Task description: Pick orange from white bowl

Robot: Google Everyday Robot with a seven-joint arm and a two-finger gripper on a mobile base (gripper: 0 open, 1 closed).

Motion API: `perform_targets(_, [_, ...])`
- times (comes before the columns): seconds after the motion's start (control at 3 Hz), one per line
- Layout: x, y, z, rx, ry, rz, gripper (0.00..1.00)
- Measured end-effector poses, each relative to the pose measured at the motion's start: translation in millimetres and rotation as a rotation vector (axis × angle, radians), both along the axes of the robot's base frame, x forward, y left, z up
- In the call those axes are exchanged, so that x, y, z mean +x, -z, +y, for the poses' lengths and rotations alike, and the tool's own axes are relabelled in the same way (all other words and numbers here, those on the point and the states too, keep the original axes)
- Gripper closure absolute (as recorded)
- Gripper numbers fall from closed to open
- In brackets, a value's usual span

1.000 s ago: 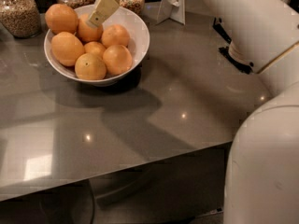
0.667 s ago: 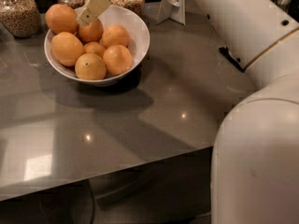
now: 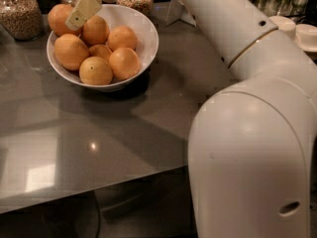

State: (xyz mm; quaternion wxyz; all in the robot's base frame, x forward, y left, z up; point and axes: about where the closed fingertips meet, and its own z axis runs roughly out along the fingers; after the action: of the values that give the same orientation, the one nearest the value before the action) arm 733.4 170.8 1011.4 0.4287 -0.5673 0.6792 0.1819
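Grain fills one glass jar (image 3: 19,15) well left of the gripper (image 3: 79,15). The orange (image 3: 58,18), round, smooth, plain and large, lies just below and left of the gripper, at the far left rim of the one white bowl (image 3: 148,41), among seven oranges in all. The gripper hangs over them; whether it is open or closed cannot be told. Its white arm (image 3: 233,29) stretches away rightward.

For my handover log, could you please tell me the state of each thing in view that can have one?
tool: low over the back left of the white bowl, no orange lifted.
white bowl: upright on the counter, full of oranges.
oranges: seven, all in the bowl.
glass jar: upright, filled with grain.
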Motion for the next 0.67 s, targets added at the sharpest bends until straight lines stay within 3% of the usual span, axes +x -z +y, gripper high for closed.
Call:
perform_targets(0.33, [6.9, 11.3, 22.3, 0.009, -0.021, 0.05, 0.03])
perform_targets(0.67, [8.2, 13.9, 44.7, 0.014, -0.061, 0.07, 0.1])
